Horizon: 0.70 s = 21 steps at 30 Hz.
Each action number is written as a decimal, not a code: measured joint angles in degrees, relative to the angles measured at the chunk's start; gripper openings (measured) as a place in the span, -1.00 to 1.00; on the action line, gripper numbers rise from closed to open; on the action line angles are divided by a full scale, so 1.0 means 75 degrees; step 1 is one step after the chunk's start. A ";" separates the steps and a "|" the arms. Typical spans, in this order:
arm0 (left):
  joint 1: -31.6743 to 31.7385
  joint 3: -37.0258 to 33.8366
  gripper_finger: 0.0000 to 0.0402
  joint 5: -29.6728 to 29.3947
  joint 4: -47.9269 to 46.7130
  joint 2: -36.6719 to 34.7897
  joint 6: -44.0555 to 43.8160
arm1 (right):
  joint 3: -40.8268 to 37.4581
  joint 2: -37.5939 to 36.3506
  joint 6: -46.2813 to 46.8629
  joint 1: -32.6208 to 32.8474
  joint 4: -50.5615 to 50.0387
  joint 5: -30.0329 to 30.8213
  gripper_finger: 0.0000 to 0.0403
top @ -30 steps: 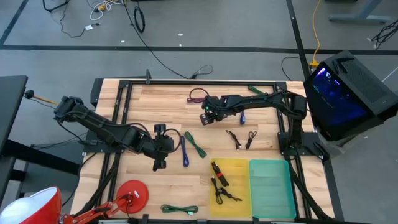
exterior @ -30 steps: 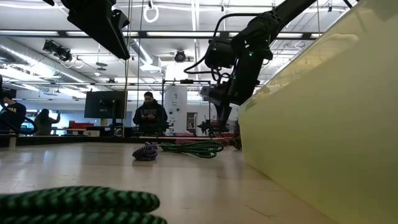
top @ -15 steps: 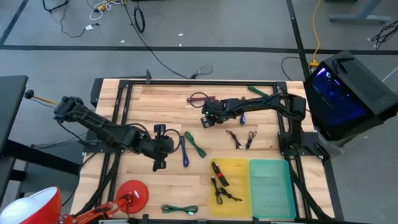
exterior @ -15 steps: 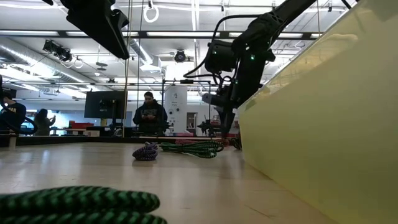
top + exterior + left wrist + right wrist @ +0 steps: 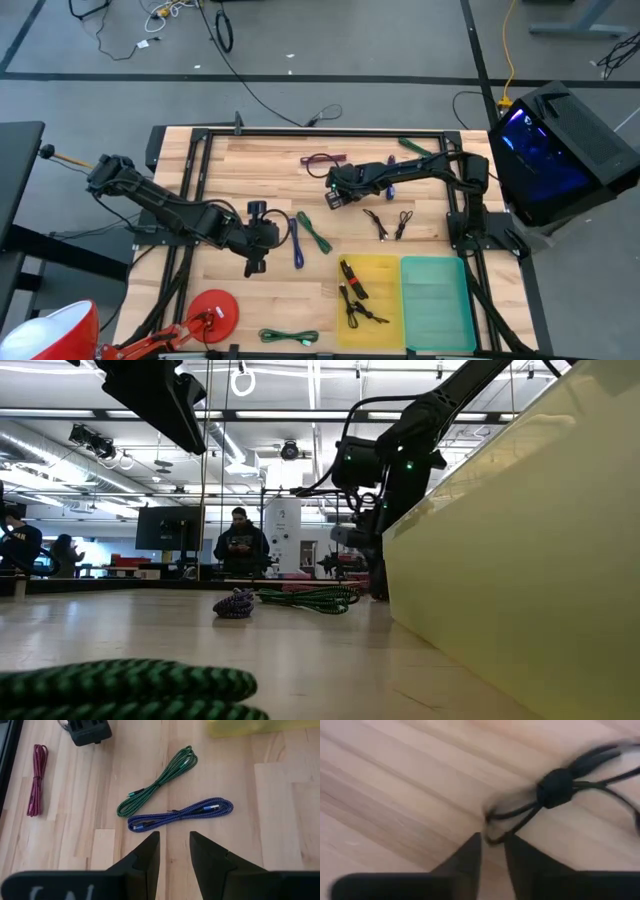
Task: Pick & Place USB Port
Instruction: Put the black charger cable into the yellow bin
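Note:
A small bundled black cable [image 5: 555, 785] lies on the wooden table, under my right gripper [image 5: 492, 837], which is low over the table's far middle [image 5: 334, 197] and closing on one looped end. The gripper hides this cable in the high view. Two more black cables [image 5: 377, 222] [image 5: 403, 222] lie just to the right. My left gripper [image 5: 174, 836] stands open with nothing between its fingers, left of centre [image 5: 252, 266], short of a blue cable [image 5: 180, 814] and a green cable [image 5: 157, 782]. My right gripper has the black cable's looped end [image 5: 492, 826] between its two fingertips. The fingers come from above, pointing down. The rest of the bundle, with its dark tie, lies flat on the table beyond the fingers.
A yellow bin [image 5: 385, 268] holding black cables and a green bin [image 5: 435, 290] sit at the near right. A maroon cable [image 5: 322, 158] lies at the far middle, and a green cable [image 5: 288, 337] at the near edge. A red disc [image 5: 215, 310] is at the near left.
My right gripper has come down toward the table and shifted slightly toward the near edge, ending low over the black cable.

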 joint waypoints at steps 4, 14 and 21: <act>0.0000 0.0000 -0.44 -0.0001 0.0000 0.0000 0.0000 | 0.0000 -0.0006 -0.0381 -0.0031 0.0052 -0.0176 -0.88; 0.0000 0.0000 -0.44 -0.0024 -0.0003 0.0000 0.0000 | 0.0023 -0.0061 -0.0568 -0.0128 -0.0027 -0.0461 -0.99; 0.0000 0.0000 -0.44 -0.0030 -0.0001 0.0000 -0.0003 | 0.0774 -0.0367 -0.0930 -0.0080 -0.0877 -0.0643 -0.99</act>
